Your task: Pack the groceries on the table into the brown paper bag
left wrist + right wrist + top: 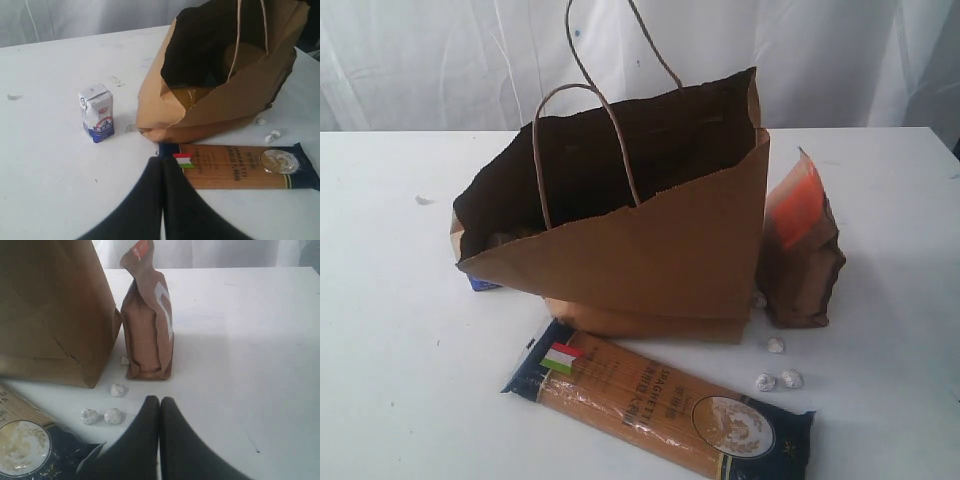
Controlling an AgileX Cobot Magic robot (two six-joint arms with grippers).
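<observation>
Nearest the exterior camera, the long spaghetti pack [660, 400] lies flat on the bench [400, 380], angled across the front of the brown paper bag [660, 250], with its flag-marked end close to the bag's base. The bag stands mid-bench, creased and slumped, with its mouth open and handles up. The left wrist view shows yellowish shapes [192, 95] in its dark inside, too dim to name. The brown-orange pouch [802, 250] stands upright just beside the bag's right side. The small milk carton [97, 112] stands upright off the bag's left side, apart from it. Small foil-wrapped balls [777, 345] lie scattered between pouch and spaghetti pack. The left arm's jaws are pressed together and hold nothing. The right arm's jaws are likewise together and empty, near the balls.
</observation>
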